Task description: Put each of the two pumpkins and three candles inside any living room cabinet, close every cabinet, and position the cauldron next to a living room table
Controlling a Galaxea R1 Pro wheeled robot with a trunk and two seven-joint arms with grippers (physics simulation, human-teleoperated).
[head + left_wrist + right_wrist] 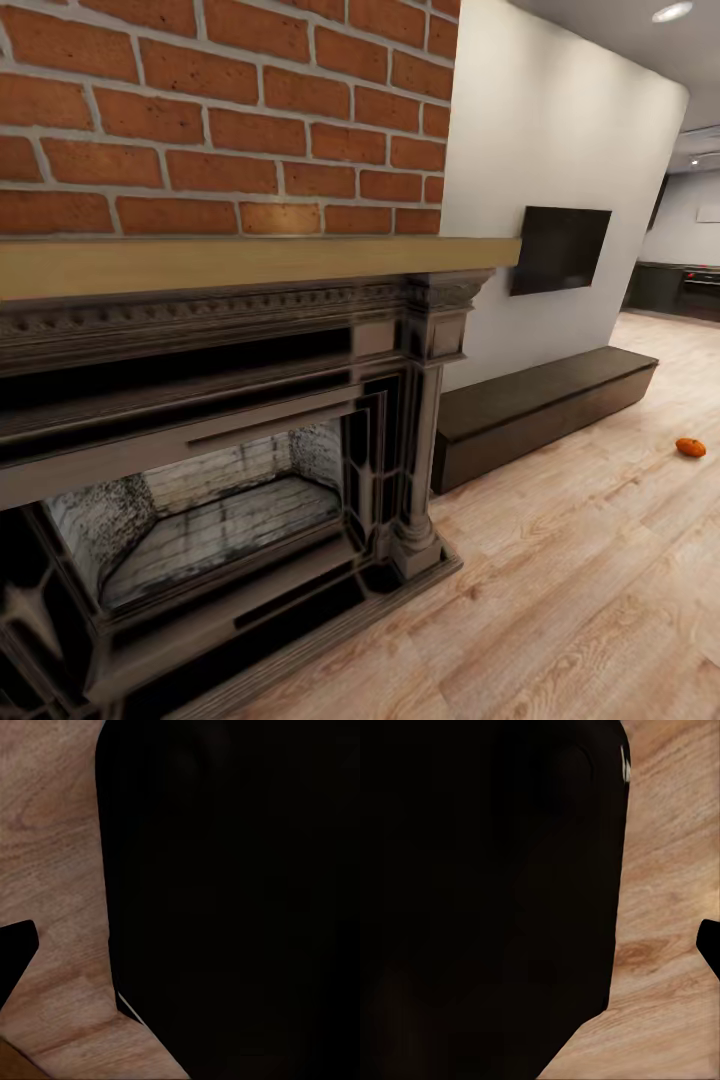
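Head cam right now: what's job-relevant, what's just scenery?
For the job:
- pumpkin, on the wood floor at right
- cabinet, long low dark unit along the white wall, fronts shut as far as visible

Just there:
- brick fireplace
- wall-mounted TV
- wood floor
- kitchen units far back

Both wrist views show a large black body part close to the lens; end effector states undeterminable.
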